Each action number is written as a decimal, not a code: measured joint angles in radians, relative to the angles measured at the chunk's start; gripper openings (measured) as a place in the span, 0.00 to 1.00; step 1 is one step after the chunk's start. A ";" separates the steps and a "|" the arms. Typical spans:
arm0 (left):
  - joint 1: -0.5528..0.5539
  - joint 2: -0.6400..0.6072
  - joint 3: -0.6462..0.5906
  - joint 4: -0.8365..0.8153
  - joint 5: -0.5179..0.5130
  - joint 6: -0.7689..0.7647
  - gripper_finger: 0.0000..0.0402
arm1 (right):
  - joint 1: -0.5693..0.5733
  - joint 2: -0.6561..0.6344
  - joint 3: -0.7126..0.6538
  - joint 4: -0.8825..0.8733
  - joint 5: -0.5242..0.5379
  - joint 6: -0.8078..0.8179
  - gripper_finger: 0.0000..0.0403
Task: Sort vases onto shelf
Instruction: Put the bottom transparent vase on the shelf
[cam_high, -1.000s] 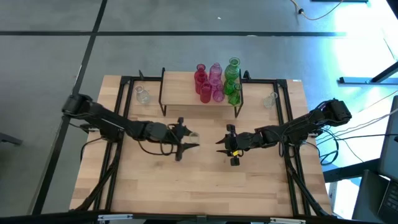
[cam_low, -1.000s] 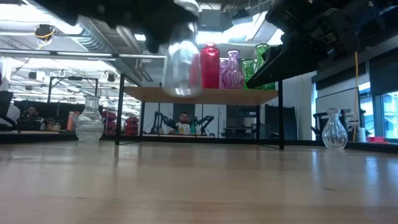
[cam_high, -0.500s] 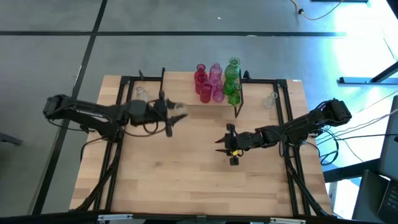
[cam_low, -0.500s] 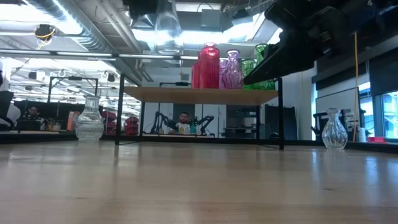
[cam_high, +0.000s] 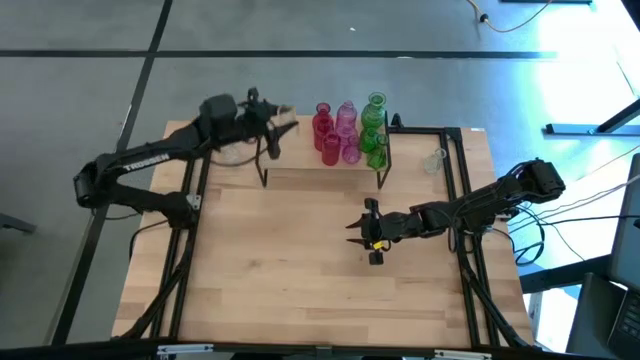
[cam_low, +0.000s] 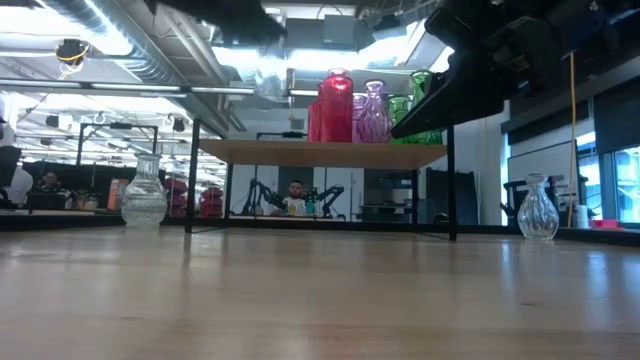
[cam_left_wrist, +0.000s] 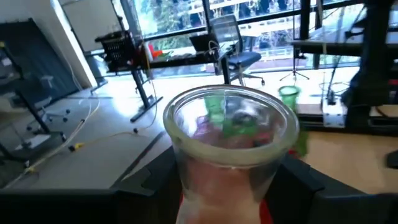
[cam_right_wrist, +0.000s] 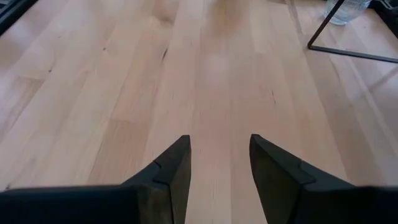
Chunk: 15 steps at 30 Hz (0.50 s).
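My left gripper (cam_high: 272, 124) is shut on a clear glass vase (cam_left_wrist: 229, 127) above the left end of the shelf (cam_high: 300, 160). In the low view the clear vase (cam_low: 270, 78) hangs a little above the light-wood board (cam_low: 320, 153). Red (cam_high: 322, 122), pink (cam_high: 347, 115) and green (cam_high: 375, 108) vases stand on their bases on the shelf's right half. My right gripper (cam_high: 372, 240) waits open over the middle of the table, with nothing between its fingers (cam_right_wrist: 174, 168). My left gripper pinches the clear vase between its two fingers (cam_left_wrist: 155, 186), below the round open rim (cam_left_wrist: 186, 106), on the glass wall (cam_left_wrist: 217, 193). The fingers come nearly level from the table's left side. The vase stands upright, rim up, lifted clear of the shelf.
Two more clear vases stand on the table, one left of the shelf (cam_low: 143, 190) and one right of it (cam_high: 435, 160). The shelf's thin black legs (cam_low: 452, 185) and the table's black frame (cam_high: 460, 190) stand nearby. Bare wood (cam_right_wrist: 211, 74) lies in front of the right gripper.
My left gripper has risen from the table's middle and swung toward the far edge, carrying the clear vase up to a spot over the shelf's left end. The wrist has turned on the way. The right arm has kept still.
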<state>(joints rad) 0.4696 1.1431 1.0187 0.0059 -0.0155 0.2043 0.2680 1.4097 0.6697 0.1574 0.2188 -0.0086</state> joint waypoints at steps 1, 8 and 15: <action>0.039 0.014 0.000 0.009 0.041 -0.006 0.44 | 0.000 0.000 0.000 0.001 0.000 0.000 0.37; 0.208 0.168 0.000 0.142 0.156 -0.035 0.44 | 0.000 0.000 0.000 0.016 0.032 -0.027 0.37; 0.296 0.294 0.000 0.257 0.229 -0.101 0.44 | 0.000 0.008 0.000 0.011 0.059 -0.050 0.37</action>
<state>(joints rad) 0.7658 1.4368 1.0187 0.2627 0.2138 0.1028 0.2680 1.4180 0.6697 0.1685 0.2783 -0.0589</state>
